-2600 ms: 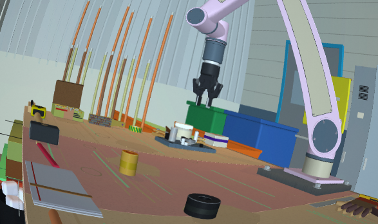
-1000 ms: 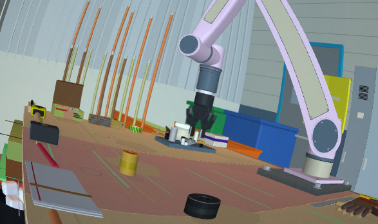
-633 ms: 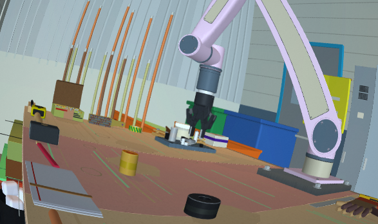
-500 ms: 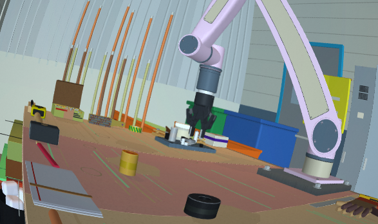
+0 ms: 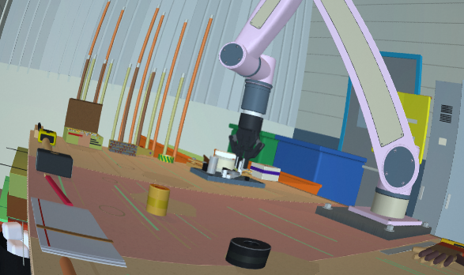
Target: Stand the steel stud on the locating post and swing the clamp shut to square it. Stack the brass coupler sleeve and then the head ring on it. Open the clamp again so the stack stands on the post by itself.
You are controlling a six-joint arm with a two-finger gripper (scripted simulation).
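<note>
The steel stud (image 5: 213, 164) stands upright on the dark fixture plate (image 5: 227, 177) at the far middle of the bench. My gripper (image 5: 240, 162) is down on that plate just right of the stud, at the pale clamp arm (image 5: 231, 172), with its fingers closed around the clamp's handle. The brass coupler sleeve (image 5: 158, 200) stands upright alone on the bench nearer the camera. The black head ring (image 5: 248, 252) lies flat near the front edge. The locating post is hidden under the stud.
Behind the fixture stand a green bin (image 5: 264, 144) and a blue bin (image 5: 319, 162), with copper rods (image 5: 145, 87) leaning on the wall. A mallet (image 5: 53, 162) and a grey panel (image 5: 72, 231) lie at the left. The arm's base (image 5: 390, 205) is at the right.
</note>
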